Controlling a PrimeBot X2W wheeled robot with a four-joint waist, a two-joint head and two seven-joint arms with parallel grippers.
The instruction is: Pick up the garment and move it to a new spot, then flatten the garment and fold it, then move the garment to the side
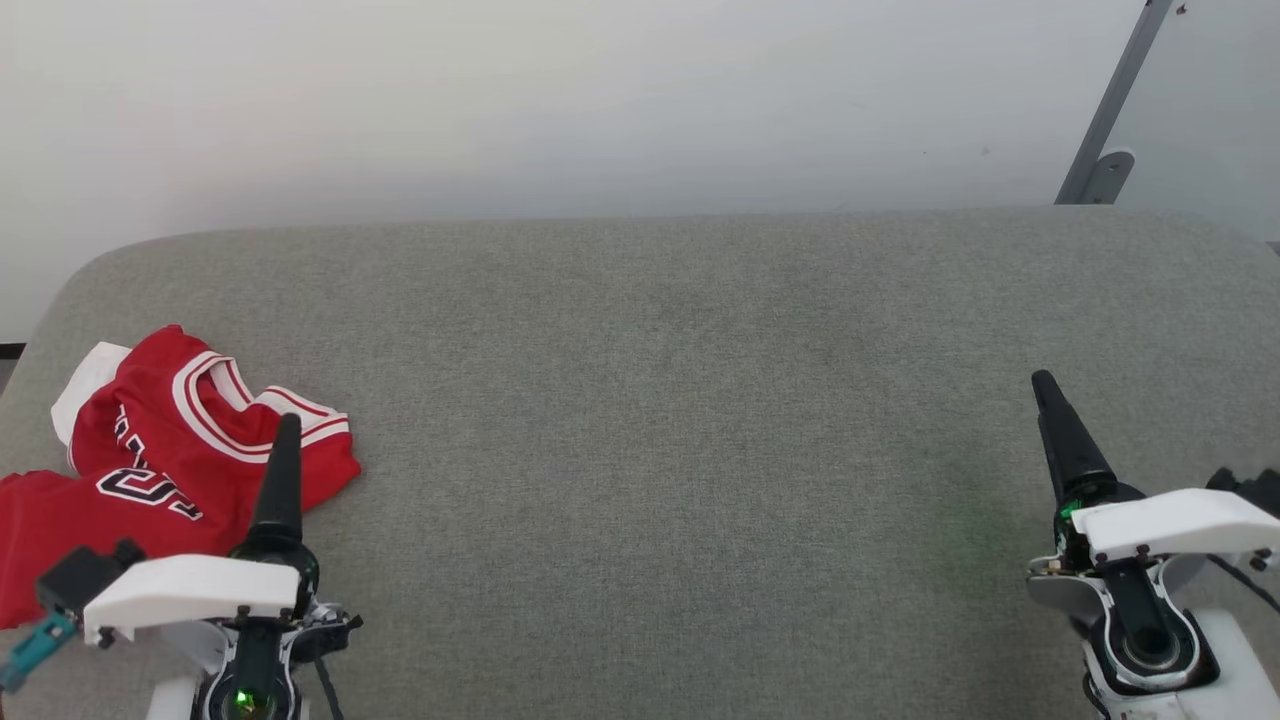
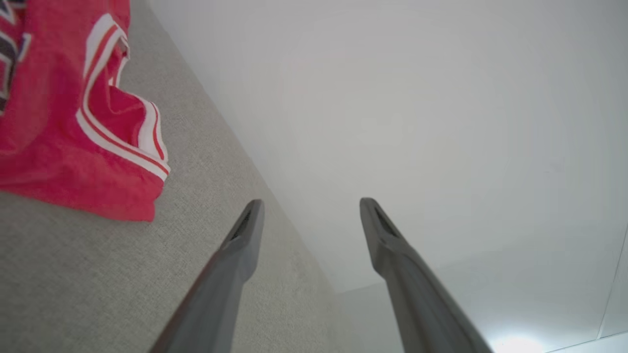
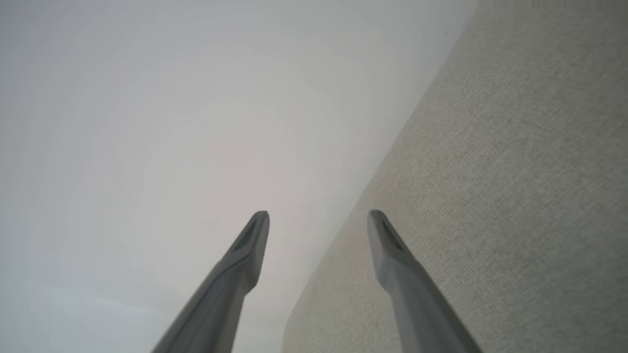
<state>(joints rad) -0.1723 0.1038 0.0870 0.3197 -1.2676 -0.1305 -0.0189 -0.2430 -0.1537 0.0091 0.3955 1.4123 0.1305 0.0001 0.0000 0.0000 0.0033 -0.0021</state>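
Left hand [image 1: 287, 425] sits at the lower left of the head view, seen edge-on, so its dark fingers line up as one spike whose tip crosses in front of the garment [image 1: 170, 450]. That red garment lies rumpled at the left end of the grey fabric surface [image 1: 650, 400]. Its striped neck trim faces up, a white sleeve sticks out at the far side, black-and-white lettering runs across the front, and part of it runs off the picture's left edge. The right hand [image 1: 1045, 385] is at the lower right, well apart from the garment, above bare surface. A pale wall [image 1: 600, 100] rises behind, with a grey metal strut [image 1: 1110, 110] at the upper right.

From the left wrist, the left hand [image 2: 311, 203] has its two fingers spread wide, nothing between them. The garment [image 2: 59, 122] lies up and to the left of them on the surface [image 2: 73, 274] – near, not touching.

From the right wrist, the right hand [image 3: 319, 215] is spread wide as well – one finger against the wall, the other over the surface [image 3: 515, 171].
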